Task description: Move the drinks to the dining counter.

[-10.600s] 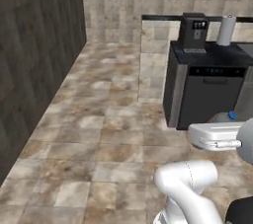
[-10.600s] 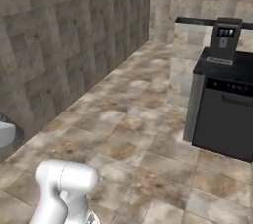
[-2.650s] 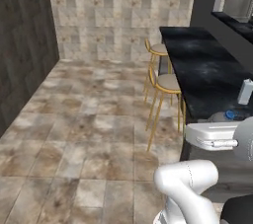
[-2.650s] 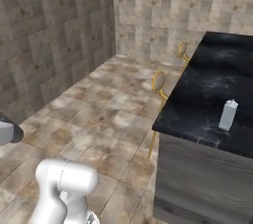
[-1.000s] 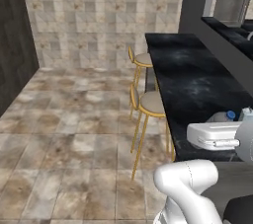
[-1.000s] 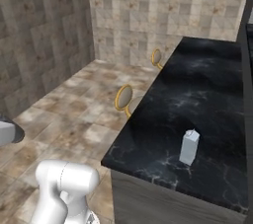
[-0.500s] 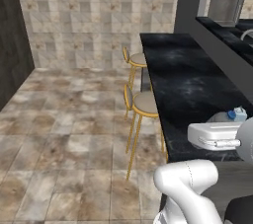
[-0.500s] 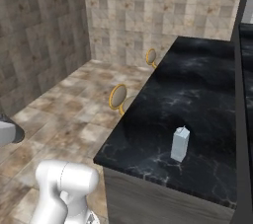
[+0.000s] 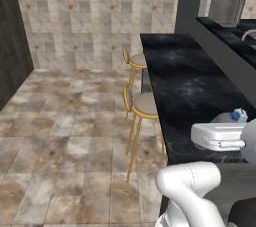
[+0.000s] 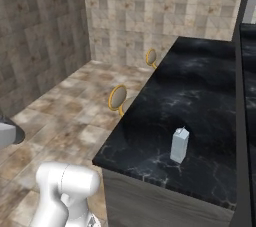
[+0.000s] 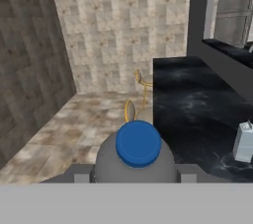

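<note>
The clear plastic bottle (image 11: 138, 161) with its blue cap (image 11: 138, 144) sits between the fingers of my gripper (image 11: 134, 176), which is shut on it. In the left base view the blue cap (image 9: 239, 115) peeks out above my white hand (image 9: 220, 136), over the near end of the dining counter (image 9: 185, 86). The white gable-top carton (image 10: 180, 145) stands upright on the black marble dining counter (image 10: 200, 86) near its front end. From the hand, the carton (image 11: 243, 141) is ahead and to the right of the bottle.
Two gold-legged stools (image 9: 145, 106) (image 9: 135, 61) stand along the counter's left side. A higher narrow ledge (image 9: 225, 33) runs along its right side. Tiled floor (image 9: 65, 121) lies open to the left, with a tiled wall (image 9: 95, 16) at the far end.
The whole picture has hardly shifted of late, as the base has stopped beside the counter; the counter and carton show about as close as just before. The bottle stays in the shut gripper.
</note>
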Motion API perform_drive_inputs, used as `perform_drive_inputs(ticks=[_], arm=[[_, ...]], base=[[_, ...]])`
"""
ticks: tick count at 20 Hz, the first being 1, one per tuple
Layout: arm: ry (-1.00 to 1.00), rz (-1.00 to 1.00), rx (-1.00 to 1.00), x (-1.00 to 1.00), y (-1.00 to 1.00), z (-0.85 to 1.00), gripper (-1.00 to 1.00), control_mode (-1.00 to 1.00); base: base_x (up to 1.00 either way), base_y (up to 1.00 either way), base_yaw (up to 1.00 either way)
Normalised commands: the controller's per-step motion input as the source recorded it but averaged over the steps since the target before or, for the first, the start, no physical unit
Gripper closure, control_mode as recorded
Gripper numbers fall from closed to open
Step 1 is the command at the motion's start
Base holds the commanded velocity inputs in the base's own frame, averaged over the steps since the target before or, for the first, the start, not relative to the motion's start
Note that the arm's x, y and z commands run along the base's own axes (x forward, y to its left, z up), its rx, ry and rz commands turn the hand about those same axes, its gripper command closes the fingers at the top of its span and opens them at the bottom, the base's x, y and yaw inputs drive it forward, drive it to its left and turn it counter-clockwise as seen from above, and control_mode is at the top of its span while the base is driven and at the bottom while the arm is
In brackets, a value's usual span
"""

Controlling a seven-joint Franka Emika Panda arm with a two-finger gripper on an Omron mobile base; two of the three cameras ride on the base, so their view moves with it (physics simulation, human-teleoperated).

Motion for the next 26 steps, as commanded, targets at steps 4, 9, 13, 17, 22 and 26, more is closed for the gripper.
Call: perform_drive_inputs(ticks=[4, 9, 13, 17, 22, 26], arm=[[0.06, -0.10, 0.24, -0.15, -0.43, 0.79, 1.00, -1.00], [0.29, -0.10, 0.21, -0.02, -0.35, 0.67, 1.00, -1.00], [0.29, -0.03, 0.09, 0.00, -0.17, 0.25, 1.00, -1.00], [0.03, 0.00, 0.00, 0.00, 0.00, 0.01, 1.00, -1.00], [0.03, 0.00, -0.09, 0.00, 0.00, -0.32, 1.00, -1.00], [0.07, 0.00, -0.13, 0.00, 0.00, -0.57, 1.00, -1.00]], base=[[0.00, 0.00, 0.00], [0.00, 0.00, 0.00], [0.00, 0.00, 0.00], [0.00, 0.00, 0.00], [0.00, 0.00, 0.00], [0.00, 0.00, 0.00]])
